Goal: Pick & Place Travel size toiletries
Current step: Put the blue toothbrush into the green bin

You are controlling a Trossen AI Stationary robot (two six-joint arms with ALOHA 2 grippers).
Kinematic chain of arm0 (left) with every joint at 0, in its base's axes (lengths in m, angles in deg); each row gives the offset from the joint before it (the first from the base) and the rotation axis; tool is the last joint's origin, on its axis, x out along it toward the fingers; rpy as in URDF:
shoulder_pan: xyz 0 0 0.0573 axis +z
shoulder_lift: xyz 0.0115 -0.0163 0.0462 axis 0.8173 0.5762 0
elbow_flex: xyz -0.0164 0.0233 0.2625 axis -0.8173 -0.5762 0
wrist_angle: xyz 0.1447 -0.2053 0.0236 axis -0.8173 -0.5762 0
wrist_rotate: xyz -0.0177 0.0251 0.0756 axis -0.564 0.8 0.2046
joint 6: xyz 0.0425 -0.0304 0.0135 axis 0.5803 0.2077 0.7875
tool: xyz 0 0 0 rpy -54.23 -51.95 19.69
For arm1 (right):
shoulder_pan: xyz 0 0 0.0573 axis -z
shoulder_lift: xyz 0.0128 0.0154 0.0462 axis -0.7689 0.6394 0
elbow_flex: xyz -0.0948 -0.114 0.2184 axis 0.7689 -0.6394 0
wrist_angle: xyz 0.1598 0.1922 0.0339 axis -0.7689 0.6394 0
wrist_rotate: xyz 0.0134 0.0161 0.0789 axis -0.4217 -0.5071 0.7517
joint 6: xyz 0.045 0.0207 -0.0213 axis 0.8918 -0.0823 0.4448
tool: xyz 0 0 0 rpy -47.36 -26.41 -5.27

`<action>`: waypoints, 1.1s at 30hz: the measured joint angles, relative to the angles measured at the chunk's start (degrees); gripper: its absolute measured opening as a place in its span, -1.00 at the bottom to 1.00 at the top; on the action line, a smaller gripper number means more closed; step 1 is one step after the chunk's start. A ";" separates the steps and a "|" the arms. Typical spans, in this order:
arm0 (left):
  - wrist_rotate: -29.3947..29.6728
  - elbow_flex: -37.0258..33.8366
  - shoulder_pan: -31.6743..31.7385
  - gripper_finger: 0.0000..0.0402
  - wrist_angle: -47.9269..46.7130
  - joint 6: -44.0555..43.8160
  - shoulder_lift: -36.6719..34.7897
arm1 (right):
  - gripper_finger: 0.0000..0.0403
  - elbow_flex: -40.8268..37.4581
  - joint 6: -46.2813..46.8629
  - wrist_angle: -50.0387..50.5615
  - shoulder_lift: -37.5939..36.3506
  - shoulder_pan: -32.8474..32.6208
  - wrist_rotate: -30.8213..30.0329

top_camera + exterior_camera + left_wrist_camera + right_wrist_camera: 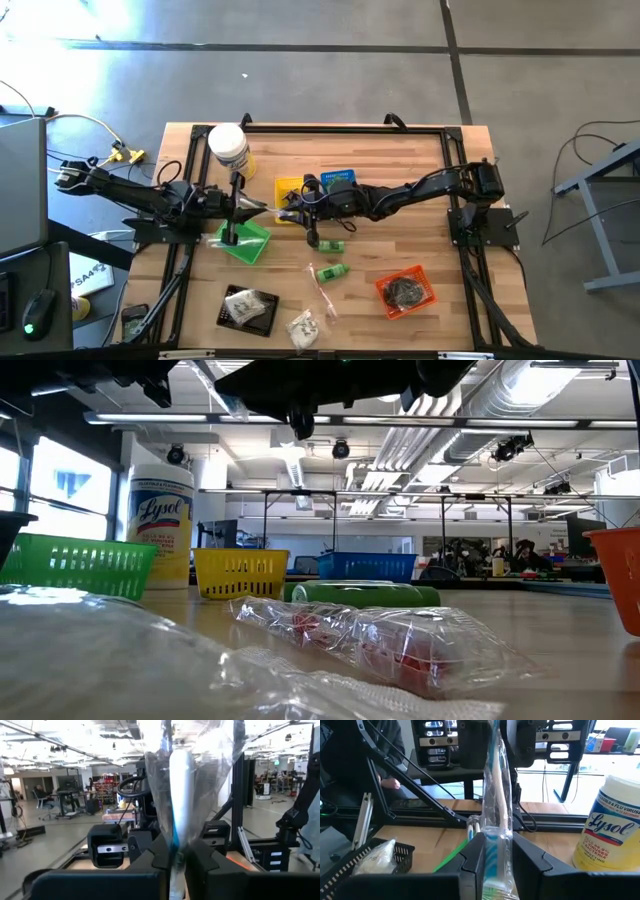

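Observation:
A long thin clear packet (265,207) with a white and teal toothbrush inside spans between my two grippers, above the table between the green basket (245,241) and the yellow basket (290,190). My left gripper (243,205) is shut on one end, my right gripper (290,207) is opening on the other. Two green bottles (330,245) (330,271) lie on the wood near the table's middle, one showing as a green tube (365,595) in the low view. Another thin clear packet (322,292) lies beside them. A clear packet with white contents (303,328) lies at the near edge. My left gripper (177,862) pinches the long packet's end (176,845) between its two fingers, and the packet runs straight on from the fingers. It is lifted clear of the table. My right gripper (495,865) is opening, with the packet's other end (494,840) still between its two fingers. The packet runs away from it to the left gripper (495,740), which holds the far end. It comes level from the table's right side.
A white Lysol jar (228,148) stands at the far left. A blue basket (340,178) sits behind the right gripper, an orange basket (405,290) at near right, and a black tray (248,308) with a white packet at near left. Bare wood lies far right.

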 joint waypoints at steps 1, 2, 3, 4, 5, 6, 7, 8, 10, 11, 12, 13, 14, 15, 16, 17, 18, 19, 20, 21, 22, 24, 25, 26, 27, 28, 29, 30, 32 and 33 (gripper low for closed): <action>0.01 0.00 0.00 -0.90 -0.07 -0.62 -0.02 | -0.65 0.00 0.02 0.13 0.00 -0.09 0.15; 0.19 0.00 0.00 -0.91 -0.34 -1.46 -0.17 | -0.62 0.00 0.06 0.43 0.00 -0.13 0.45; 0.71 0.00 0.00 -0.93 -0.66 -2.23 -0.36 | -0.57 0.00 0.05 0.76 0.00 -0.24 1.18; 1.13 0.00 -0.05 -0.93 -1.12 -2.80 -0.70 | -0.51 0.00 0.04 1.06 0.00 -0.40 1.88; 1.21 -0.02 -0.09 -0.93 -1.65 -3.60 -1.17 | -0.44 0.00 -0.01 1.49 -0.01 -0.63 2.66; 1.22 -0.02 -0.09 -0.93 -2.14 -4.15 -1.80 | -0.35 0.00 -0.02 2.22 -0.02 -0.95 3.09; 1.25 -0.02 -0.09 -0.93 -2.86 -4.61 -2.54 | -0.25 0.00 -0.06 2.72 -0.02 -1.27 3.38; 1.41 -0.02 -0.10 -0.93 -3.88 -5.06 -3.44 | -0.14 0.00 -0.07 3.37 -0.03 -1.54 3.78; 2.26 -0.02 -0.11 -0.93 -6.62 -5.58 -5.78 | 0.09 0.00 -0.06 5.37 -0.44 -1.97 3.87; 3.08 -0.02 -0.11 -0.93 -8.26 -5.92 -7.26 | 0.19 0.00 0.02 6.40 -0.77 -2.05 3.89; 4.15 -0.02 -0.24 -0.93 -10.17 -6.50 -8.93 | 0.29 -0.02 0.37 7.49 -1.22 -2.05 3.98; 5.94 -0.02 -0.67 -0.93 -12.54 -6.87 -10.85 | 0.37 -0.12 0.87 8.60 -1.72 -2.05 4.26; 8.26 -0.02 -1.47 -0.93 -15.05 -6.80 -12.86 | 0.43 -0.62 1.41 8.93 -2.31 -2.07 4.64; 10.61 -0.02 -2.59 -0.93 -17.47 -6.70 -14.91 | 0.47 -1.48 1.70 9.00 -3.07 -2.14 4.90; 13.01 -0.02 -4.01 -0.93 -20.12 -6.56 -17.09 | 0.49 -2.35 1.93 8.82 -3.69 -2.18 5.21; 14.90 -0.02 -5.57 -0.93 -22.61 -6.34 -19.33 | 0.49 -3.03 1.95 7.99 -4.13 -2.23 5.44; 16.73 -0.02 -7.06 -0.93 -25.06 -6.28 -21.67 | 0.48 -3.76 2.02 7.60 -4.83 -2.25 5.46; 18.46 -0.02 -8.56 -0.93 -27.19 -6.33 -23.74 | 0.46 -4.69 2.05 7.75 -5.90 -2.23 5.39; 20.07 -0.02 -10.02 -0.93 -28.98 -6.53 -25.39 | 0.43 -5.47 2.01 7.32 -6.82 -2.21 5.27; 21.70 -0.10 -11.63 -0.93 -30.27 -6.67 -26.84 | 0.39 -6.21 1.89 5.88 -7.61 -2.22 5.09; 23.31 -0.23 -13.13 -0.93 -31.89 -6.75 -27.97 | 0.34 -7.19 1.70 4.64 -8.38 -2.36 4.86; 26.23 -1.01 -16.33 -0.93 -35.27 -7.91 -29.89 | 0.25 -9.43 1.68 3.48 -10.00 -2.51 4.81; 28.01 -1.33 -17.90 -0.93 -36.66 -8.47 -30.71 | 0.20 -10.78 1.69 2.72 -10.93 -2.74 4.79; 29.92 -1.68 -19.43 -0.93 -37.95 -9.30 -31.30 | 0.15 -12.12 1.69 2.04 -11.95 -2.83 4.74; 32.15 -1.97 -21.05 -0.93 -39.39 -10.18 -31.80 | 0.10 -13.48 1.70 0.23 -12.81 -2.98 4.69; 34.65 -2.28 -22.62 -0.93 -41.13 -11.53 -32.22 | 0.05 -14.98 1.69 -1.77 -13.85 -3.17 4.61; 36.59 -2.71 -24.10 -0.93 -43.14 -13.27 -32.36 | 0.00 -16.99 1.71 -3.07 -15.40 -3.35 4.30; 38.33 -3.24 -25.69 -0.93 -44.79 -15.19 -32.37 | -0.06 -18.96 1.83 -4.14 -16.83 -3.57 3.83; 40.57 -4.37 -28.71 -0.93 -46.81 -18.68 -32.28 | -0.18 -22.26 1.94 -8.27 -18.54 -4.08 2.62; 41.09 -5.08 -30.18 -0.93 -46.99 -20.30 -32.28 | -0.24 -24.25 1.93 -9.23 -19.91 -4.48 1.44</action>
